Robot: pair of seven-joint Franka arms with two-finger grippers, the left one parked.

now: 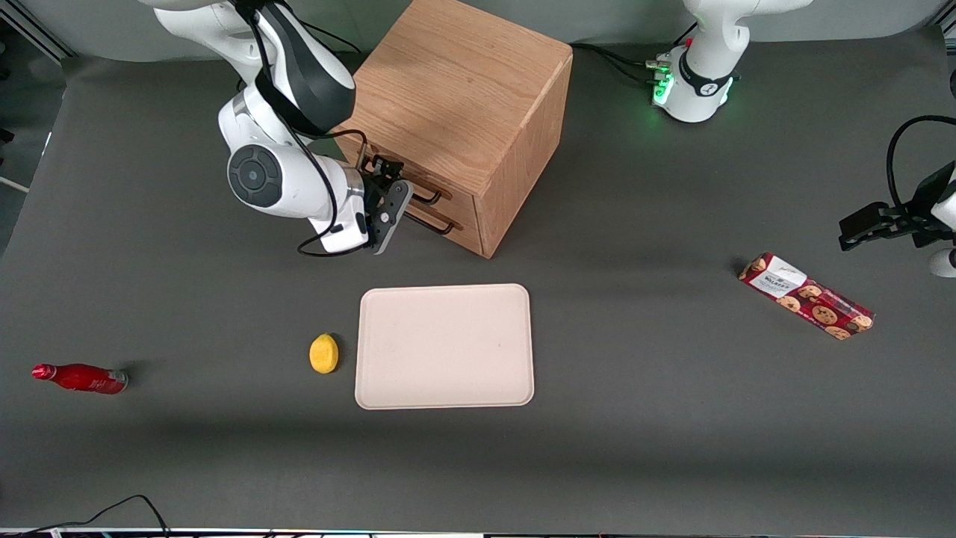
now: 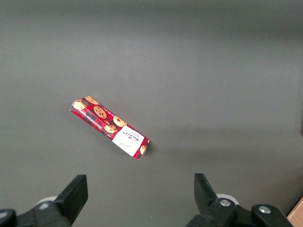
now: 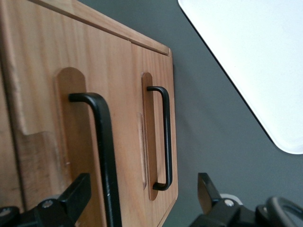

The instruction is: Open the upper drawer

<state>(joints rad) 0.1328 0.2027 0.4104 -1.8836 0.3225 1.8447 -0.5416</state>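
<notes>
The light oak cabinet (image 1: 455,90) stands on the dark table, farther from the front camera than the tray. Its upper drawer (image 3: 118,71) has a thin black bar handle (image 3: 105,156) (image 1: 429,196), and its front looks flush with the lower drawer's. My right gripper (image 1: 396,187) (image 3: 142,198) is right at the drawer fronts and open. The upper handle runs between the fingers, close to one fingertip (image 3: 78,194) and not gripped. The lower drawer's handle (image 3: 166,137) (image 1: 442,223) lies deeper, nearer the table.
A cream tray (image 1: 444,346) (image 3: 246,56) lies in front of the cabinet with a lemon (image 1: 323,353) beside it. A red bottle (image 1: 81,378) lies toward the working arm's end. A cookie box (image 1: 806,296) (image 2: 110,127) lies toward the parked arm's end.
</notes>
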